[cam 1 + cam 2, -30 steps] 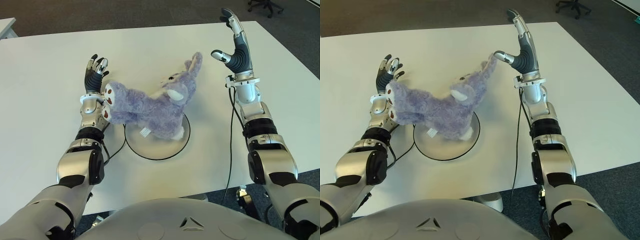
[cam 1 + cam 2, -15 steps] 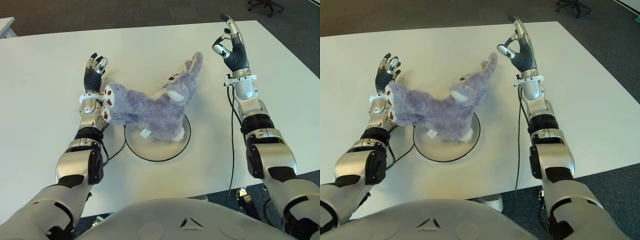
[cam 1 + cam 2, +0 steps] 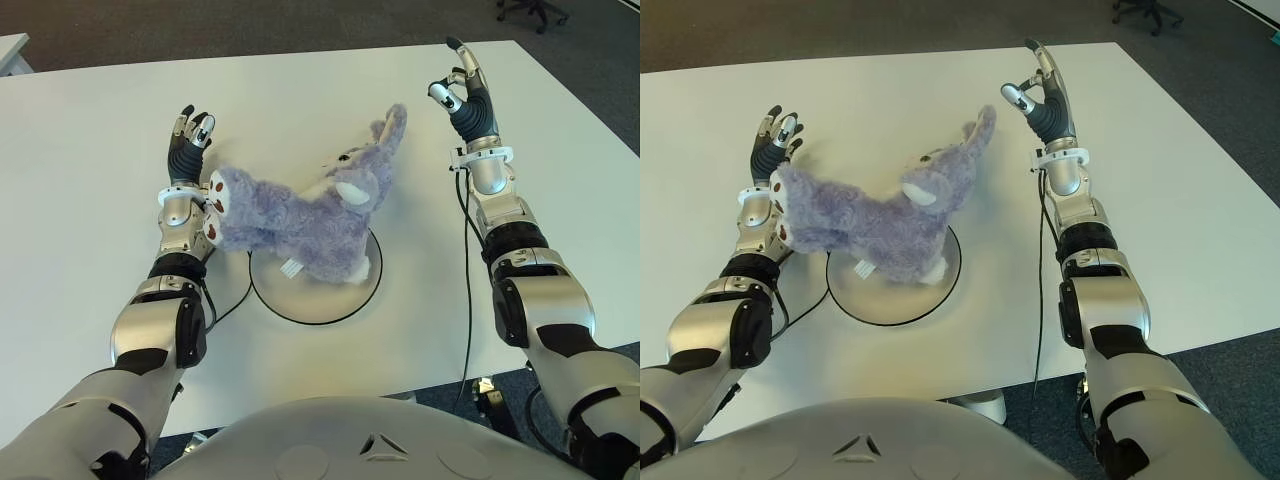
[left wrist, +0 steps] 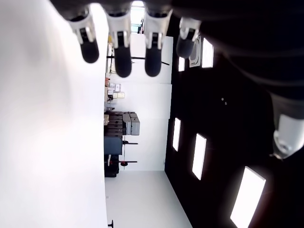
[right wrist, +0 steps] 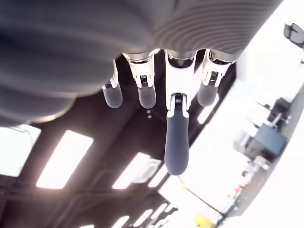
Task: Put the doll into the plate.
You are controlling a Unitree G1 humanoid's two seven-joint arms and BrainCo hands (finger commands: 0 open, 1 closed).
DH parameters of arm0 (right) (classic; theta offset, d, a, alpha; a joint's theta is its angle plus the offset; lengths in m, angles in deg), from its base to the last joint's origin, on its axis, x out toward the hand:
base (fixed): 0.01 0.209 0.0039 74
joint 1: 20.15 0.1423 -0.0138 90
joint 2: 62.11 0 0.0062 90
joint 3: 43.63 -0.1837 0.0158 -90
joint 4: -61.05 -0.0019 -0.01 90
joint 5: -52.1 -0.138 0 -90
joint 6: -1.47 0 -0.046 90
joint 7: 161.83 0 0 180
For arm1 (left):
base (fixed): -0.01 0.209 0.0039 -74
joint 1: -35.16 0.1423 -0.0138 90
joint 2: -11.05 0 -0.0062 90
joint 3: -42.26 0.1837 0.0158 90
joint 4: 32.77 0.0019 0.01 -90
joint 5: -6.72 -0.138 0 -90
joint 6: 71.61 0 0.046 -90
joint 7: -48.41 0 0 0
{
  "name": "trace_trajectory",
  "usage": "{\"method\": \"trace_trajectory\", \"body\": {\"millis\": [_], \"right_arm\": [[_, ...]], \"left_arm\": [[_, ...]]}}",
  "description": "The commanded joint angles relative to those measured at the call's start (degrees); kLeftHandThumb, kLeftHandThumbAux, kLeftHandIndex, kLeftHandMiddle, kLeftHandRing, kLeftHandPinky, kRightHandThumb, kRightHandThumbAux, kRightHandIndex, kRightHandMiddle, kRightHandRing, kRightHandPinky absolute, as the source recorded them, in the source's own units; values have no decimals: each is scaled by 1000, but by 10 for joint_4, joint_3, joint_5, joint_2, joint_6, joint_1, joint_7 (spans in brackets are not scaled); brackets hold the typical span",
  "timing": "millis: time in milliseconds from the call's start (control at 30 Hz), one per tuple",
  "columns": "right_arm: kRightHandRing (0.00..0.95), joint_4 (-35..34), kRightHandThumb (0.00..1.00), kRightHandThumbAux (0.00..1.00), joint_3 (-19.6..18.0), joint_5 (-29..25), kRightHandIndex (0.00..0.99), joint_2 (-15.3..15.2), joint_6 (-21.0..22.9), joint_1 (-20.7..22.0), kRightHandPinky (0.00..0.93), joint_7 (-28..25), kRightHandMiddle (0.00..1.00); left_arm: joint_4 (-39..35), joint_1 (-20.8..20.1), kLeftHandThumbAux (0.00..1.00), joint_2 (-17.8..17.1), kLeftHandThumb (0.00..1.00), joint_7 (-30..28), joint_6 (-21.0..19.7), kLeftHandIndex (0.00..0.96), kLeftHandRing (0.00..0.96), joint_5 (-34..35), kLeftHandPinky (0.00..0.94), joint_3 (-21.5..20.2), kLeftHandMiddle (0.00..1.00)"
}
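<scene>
A: Where is the doll (image 3: 310, 215) relative to the plate (image 3: 318, 290)?

B: The purple plush doll lies across the round white plate with the thin dark rim. Its body and one foot sit over the far half of the plate; the near half shows bare. Its hind end, with the two brown-padded paws, hangs out past the plate's left edge, and its long ears reach up and away beyond the plate's far right edge.

A: And the left hand (image 3: 188, 140)?

B: It shows to the left of the plate and farther back, just behind the doll's padded paws. The forearm runs beside the doll's hind end; whether they touch cannot be told. Its wrist view shows the fingers (image 4: 121, 42) loosely extended in a row with only the room behind them, so the hand is relaxed and holds nothing.

A: The right hand (image 3: 463, 92)?

B: Well to the right of the plate and farther back, raised with the palm upright, clear of the doll's ears. One finger (image 5: 175, 137) stands out long; the others are partly bent and the thumb tip curves in near them. Nothing sits between them, so it is empty too.

A: What carries the plate?

B: A white surface (image 3: 90, 230). A thin dark cable (image 3: 465, 270) hangs along the right forearm, to the right of the plate.
</scene>
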Motion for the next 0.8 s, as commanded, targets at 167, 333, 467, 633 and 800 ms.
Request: {"method": "trace_trajectory", "body": {"millis": [167,333,467,633,800], "right_arm": [[456,30,0,274,1,-10,0,10,7,22,406,7,0],[549,41,0,277,5,-9,0,9,9,27,596,6,0],[600,54,0,270,2,-14,0,8,18,34,705,0,0],[440,68,0,255,1,-16,0,8,29,42,555,-4,0],[378,84,0,263,-3,-23,0,10,41,50,473,-9,0]], "left_arm": [[29,31,454,6,0,-7,-21,62,146,-4,94,4,155],[30,30,456,5,0,-8,-20,66,156,-4,118,3,163],[30,29,459,5,0,-5,-19,68,172,-3,121,3,179],[32,27,459,4,0,-2,-20,75,182,-4,137,3,189],[36,24,460,3,0,-1,-16,83,191,-5,153,3,195]]}}
